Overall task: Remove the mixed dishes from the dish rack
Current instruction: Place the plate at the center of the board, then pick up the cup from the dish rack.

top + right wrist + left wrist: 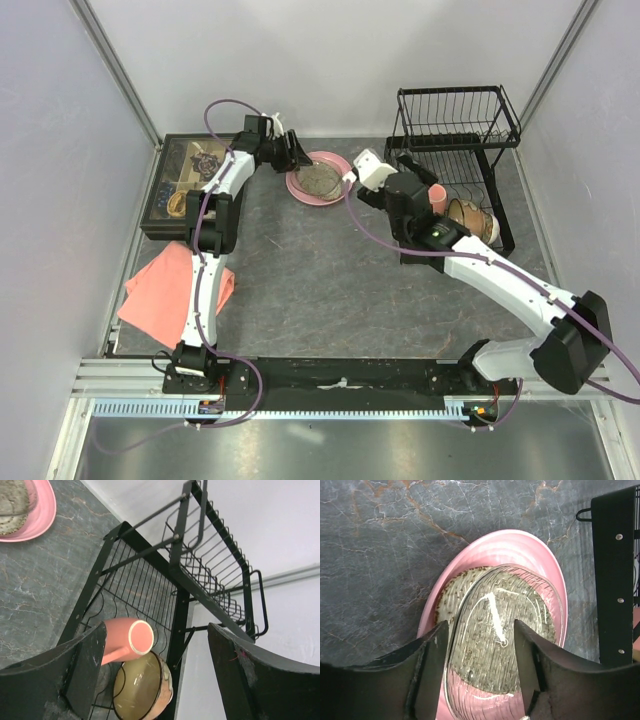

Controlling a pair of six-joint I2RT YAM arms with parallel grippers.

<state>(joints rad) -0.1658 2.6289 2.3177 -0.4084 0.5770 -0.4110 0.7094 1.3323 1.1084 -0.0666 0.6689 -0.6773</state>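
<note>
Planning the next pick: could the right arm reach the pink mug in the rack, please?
Probably yes: the open right gripper faces the mug on the dish rack's lower tier, nothing between them.

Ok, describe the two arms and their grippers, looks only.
Both the left arm and right arm have white shells with black joints and bases, each trailed by a purple cable. A small green light shows on the right arm. The left gripper and right gripper have broad, matte black, curved fingers.

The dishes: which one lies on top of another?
The speckled plate, on the pink plate; the mug and the bowl sit in the dish rack.
</note>
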